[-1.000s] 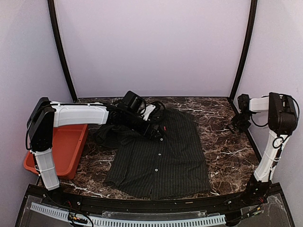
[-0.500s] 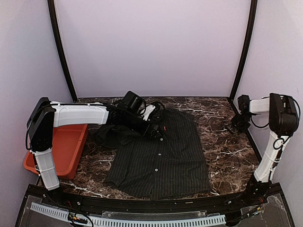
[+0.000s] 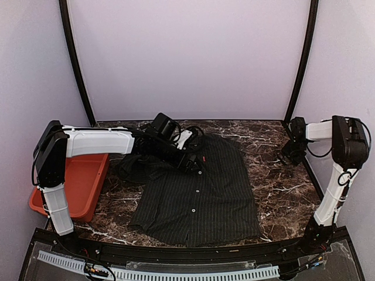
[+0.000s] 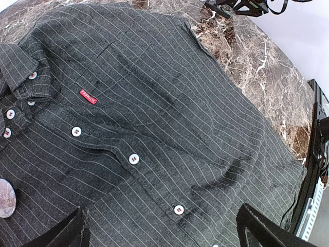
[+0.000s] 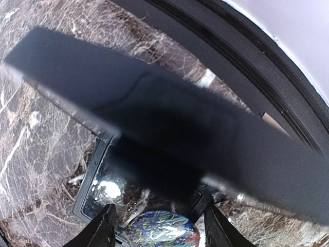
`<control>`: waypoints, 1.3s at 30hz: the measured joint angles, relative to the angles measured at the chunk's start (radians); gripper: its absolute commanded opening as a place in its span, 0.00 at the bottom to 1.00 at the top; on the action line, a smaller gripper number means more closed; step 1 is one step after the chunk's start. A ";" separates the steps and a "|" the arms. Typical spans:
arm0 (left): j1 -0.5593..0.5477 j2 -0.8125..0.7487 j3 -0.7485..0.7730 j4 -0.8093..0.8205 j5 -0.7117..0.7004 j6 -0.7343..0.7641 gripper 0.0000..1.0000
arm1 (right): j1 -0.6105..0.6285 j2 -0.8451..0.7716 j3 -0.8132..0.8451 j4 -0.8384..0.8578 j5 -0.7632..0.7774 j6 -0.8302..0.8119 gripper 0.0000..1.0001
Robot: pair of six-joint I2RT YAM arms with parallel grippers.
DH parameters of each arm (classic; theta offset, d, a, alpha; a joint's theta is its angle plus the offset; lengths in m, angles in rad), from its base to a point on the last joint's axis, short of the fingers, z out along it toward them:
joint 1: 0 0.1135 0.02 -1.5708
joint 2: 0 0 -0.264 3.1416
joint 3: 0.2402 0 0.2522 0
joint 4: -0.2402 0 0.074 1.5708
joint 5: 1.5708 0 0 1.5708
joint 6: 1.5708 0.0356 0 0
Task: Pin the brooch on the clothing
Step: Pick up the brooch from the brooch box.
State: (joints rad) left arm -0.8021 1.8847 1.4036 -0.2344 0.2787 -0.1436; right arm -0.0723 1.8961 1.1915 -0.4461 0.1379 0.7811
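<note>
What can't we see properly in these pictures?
- Right wrist view: a dark blurred slab crosses the picture; what it is cannot be told.
- Right wrist view: the colourful round thing is cut by the bottom edge; whether the right gripper grips it is unclear.
- Left wrist view: a pale disc is cut by the left edge.
- Top view: the left gripper covers the collar of the shirt.

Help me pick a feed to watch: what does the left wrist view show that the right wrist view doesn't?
Only left wrist: the clothing, with its red tag and white buttons. Only right wrist: a small dark box holding a colourful round piece, possibly the brooch, between the fingers of the right tool. Both: the marble table.
</note>
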 measured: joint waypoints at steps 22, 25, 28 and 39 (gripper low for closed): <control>0.000 0.000 0.000 0.000 -0.002 0.000 0.99 | 0.013 0.006 0.006 -0.023 0.024 -0.011 0.43; 0.000 0.000 0.000 0.000 -0.003 0.000 0.99 | 0.013 0.006 0.006 -0.024 0.025 -0.009 0.42; 0.000 0.000 0.000 0.000 -0.003 0.000 0.99 | 0.013 0.006 0.006 -0.024 0.025 -0.009 0.41; 0.000 0.000 0.000 -0.001 -0.007 0.000 0.99 | 0.025 -0.023 -0.016 -0.041 -0.019 0.003 0.38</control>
State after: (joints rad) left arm -0.8021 1.8847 1.4036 -0.2352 0.2714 -0.1436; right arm -0.0475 1.8736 1.1751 -0.4873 0.1184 0.7841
